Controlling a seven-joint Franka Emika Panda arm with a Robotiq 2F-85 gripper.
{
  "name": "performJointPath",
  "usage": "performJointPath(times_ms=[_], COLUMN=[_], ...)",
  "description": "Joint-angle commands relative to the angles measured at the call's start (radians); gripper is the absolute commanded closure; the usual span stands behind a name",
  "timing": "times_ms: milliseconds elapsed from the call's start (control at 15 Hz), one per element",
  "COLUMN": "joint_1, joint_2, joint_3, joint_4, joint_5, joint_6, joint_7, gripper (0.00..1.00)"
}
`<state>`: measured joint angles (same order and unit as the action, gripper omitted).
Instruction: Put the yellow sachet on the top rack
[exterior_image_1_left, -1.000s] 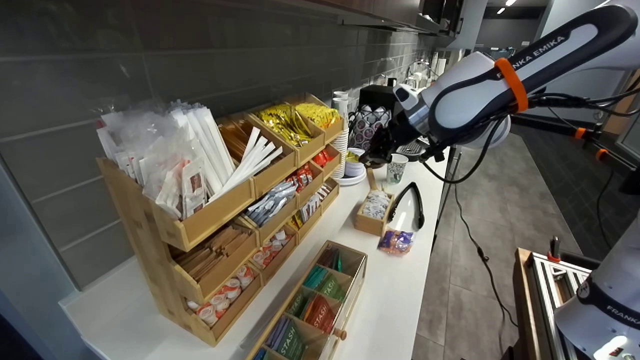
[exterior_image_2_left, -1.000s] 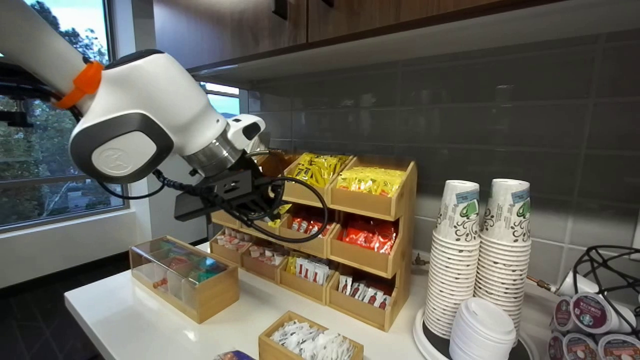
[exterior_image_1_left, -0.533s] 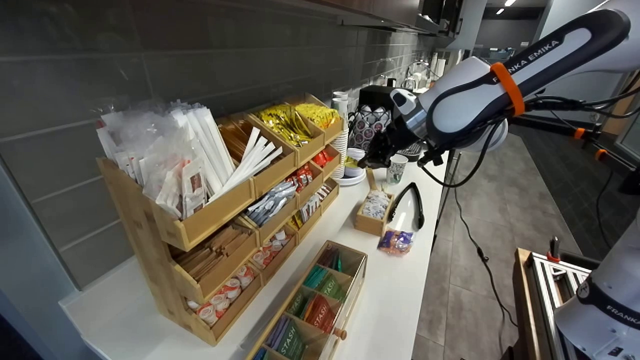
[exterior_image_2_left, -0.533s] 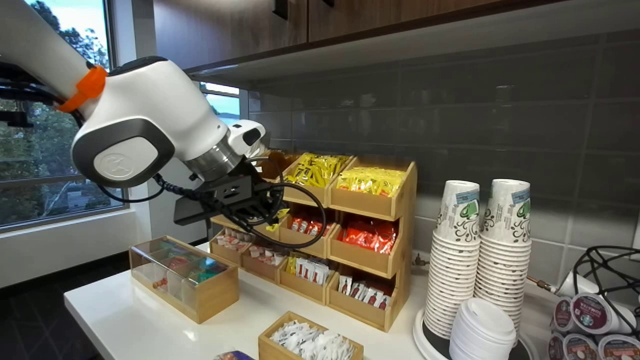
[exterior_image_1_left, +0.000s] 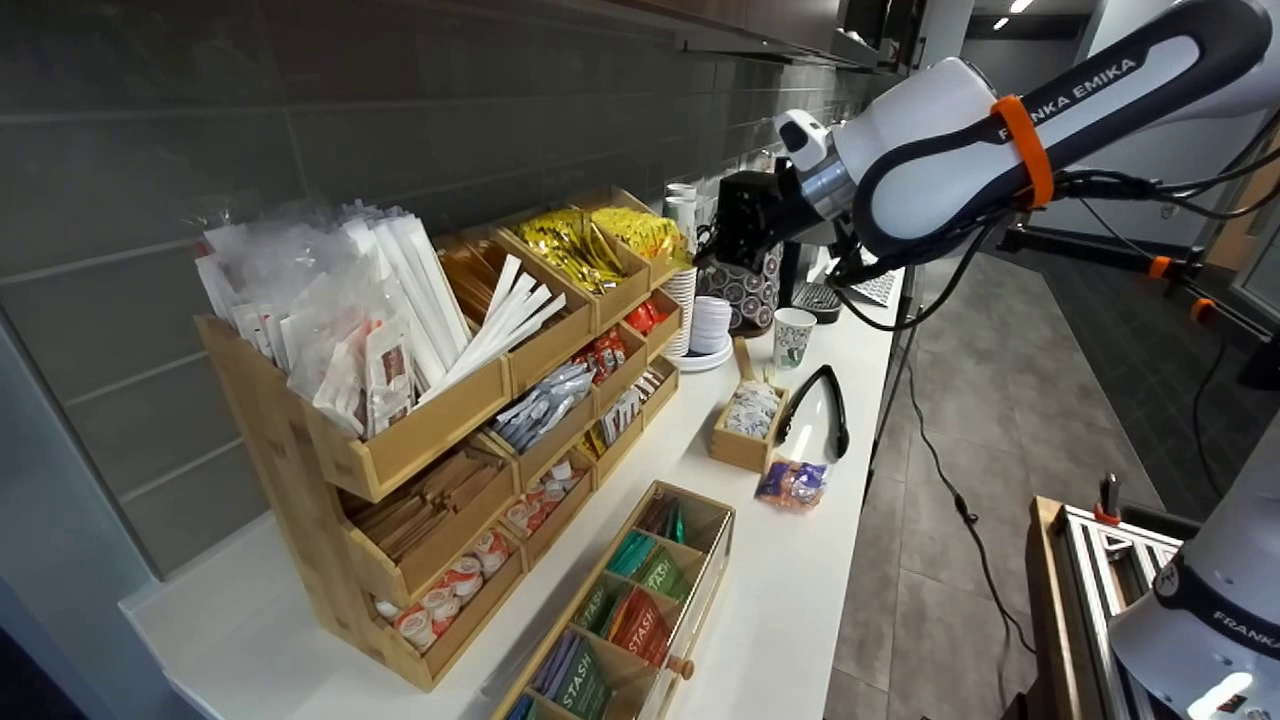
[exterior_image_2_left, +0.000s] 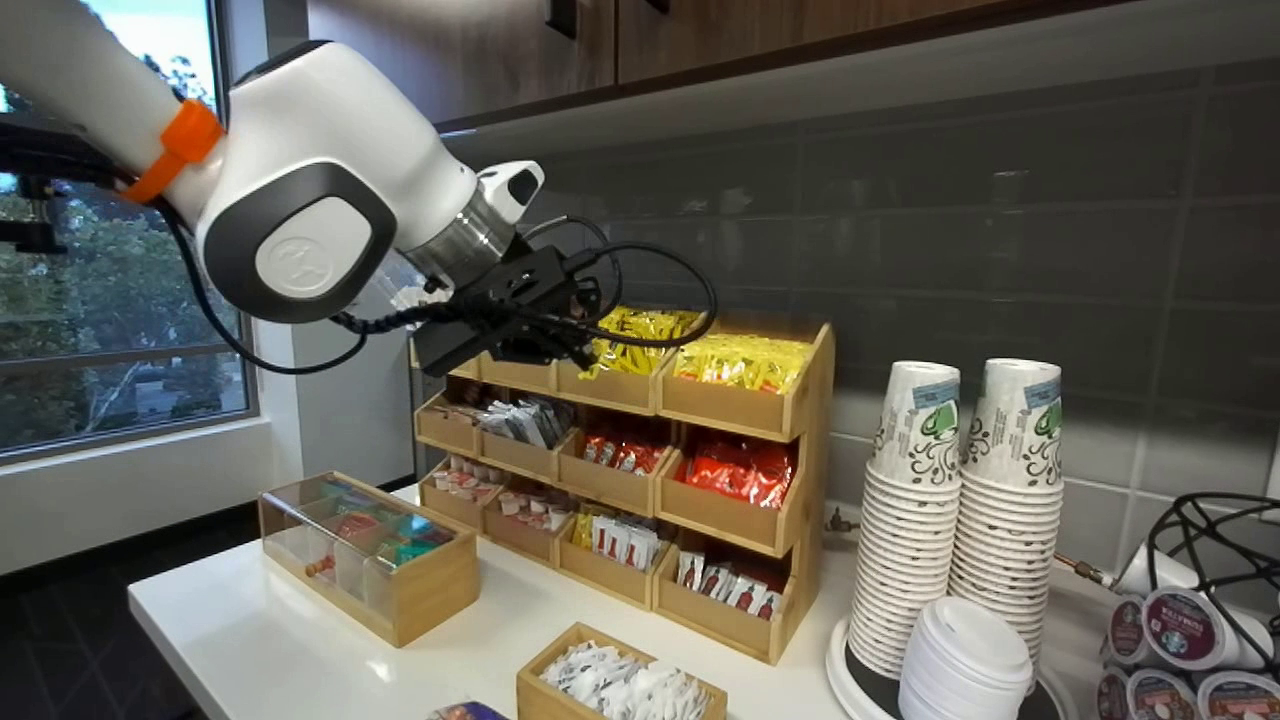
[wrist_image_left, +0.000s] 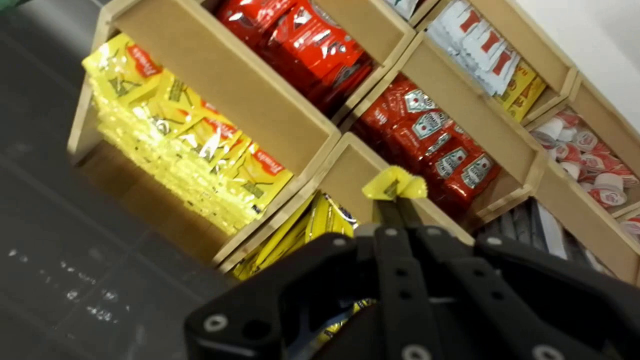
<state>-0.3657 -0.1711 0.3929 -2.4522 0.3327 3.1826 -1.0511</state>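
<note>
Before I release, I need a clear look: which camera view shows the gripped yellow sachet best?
The wrist view: the end of the yellow sachet pokes out, clearly visible, from the shut gripper. In both exterior views, I can't tell it apart from the yellow packets near the gripper.

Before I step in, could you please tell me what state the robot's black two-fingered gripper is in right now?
Black two-fingered gripper: closed, holding a small, bent yellow sachet at its tip.
</note>
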Motion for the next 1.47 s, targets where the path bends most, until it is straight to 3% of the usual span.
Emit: performJointPath(times_ms=[0, 133, 200, 600, 667, 733, 800, 1067, 1400], joint_1=[0.103, 0.132, 0.049, -0.021, 0.101, 0.114, 0.045, 0.075, 0.058], joint_2=[0.028, 0.033, 0.038, 0.106, 0.128, 0.147, 0.171, 0.265, 0.355], joint_3=[-0.149, -0.213, -0.135, -0.137, -0.271, -0.286, -0.208, -0.212, -0.139], joint_4=[0.052, 0.082, 0.099, 0.191, 0.209, 0.226, 0.244, 0.315, 0.404], joint_5=[-0.209, -0.313, -0.242, -0.285, -0.361, -0.37, -0.304, -0.266, -0.173], joint_6=[0.006, -0.014, -0.017, -0.022, -0.028, -0.025, -0.021, -0.012, -0.008], joint_7=[0.08, 0.129, 0.069, 0.111, 0.195, 0.221, 0.191, 0.257, 0.276], gripper=[1.0, 1.0, 1.0, 1.0, 1.0, 1.0, 1.0, 1.0, 1.0])
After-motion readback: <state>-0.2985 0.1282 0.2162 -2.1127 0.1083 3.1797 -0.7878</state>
